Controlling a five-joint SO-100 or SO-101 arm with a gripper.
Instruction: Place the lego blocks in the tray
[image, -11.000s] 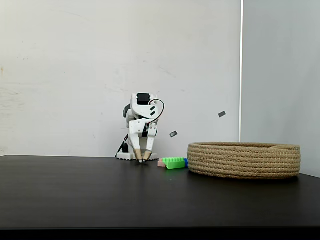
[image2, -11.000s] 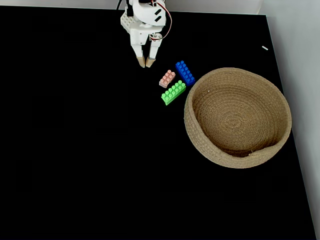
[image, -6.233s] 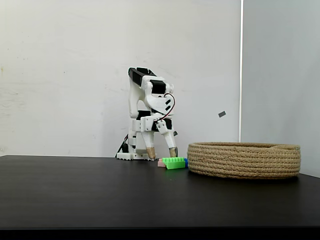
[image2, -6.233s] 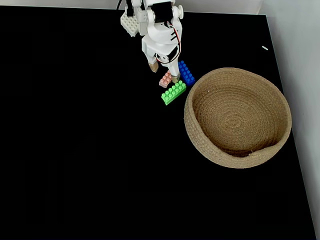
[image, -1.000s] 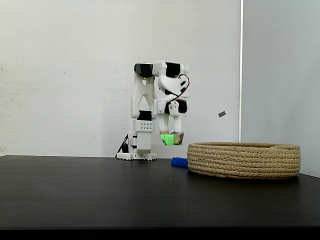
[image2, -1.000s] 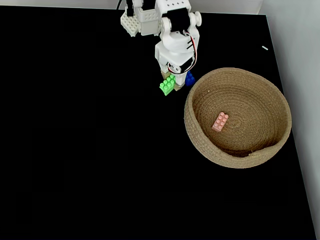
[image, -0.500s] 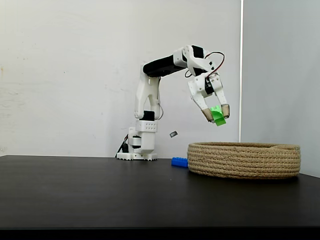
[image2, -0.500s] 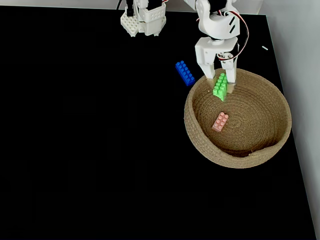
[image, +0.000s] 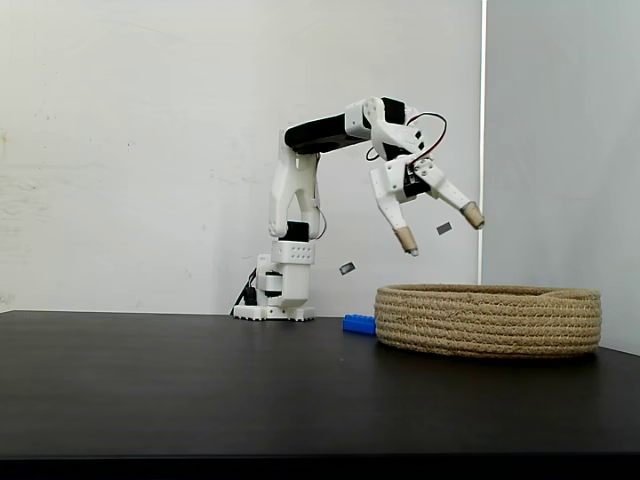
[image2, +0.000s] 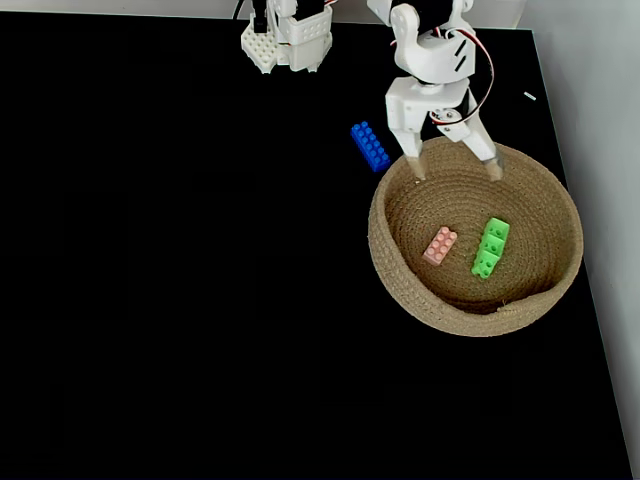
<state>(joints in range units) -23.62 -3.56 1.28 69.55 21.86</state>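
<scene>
Claw: the gripper (image: 439, 228) (image2: 455, 167) hangs above the basket's 12 o'clock rim, fingers spread wide with nothing between them.
Fingertips: tan pads (image2: 417, 170), one on each side of the rim's far edge, seen from above.
Green brick (image2: 490, 247): lies inside the basket, at about 3 o'clock from its centre.
Pink brick (image2: 440, 244): inside too, just beside the green one, toward 9 o'clock.
Basket (image: 489, 319) (image2: 392, 280): coiled tan rope, shallow, on the black table (image2: 180, 280).
Blue brick (image2: 370, 146) (image: 357, 324): on the table outside the basket, at its 11 o'clock, close to the wall.
Writing: none readable.
</scene>
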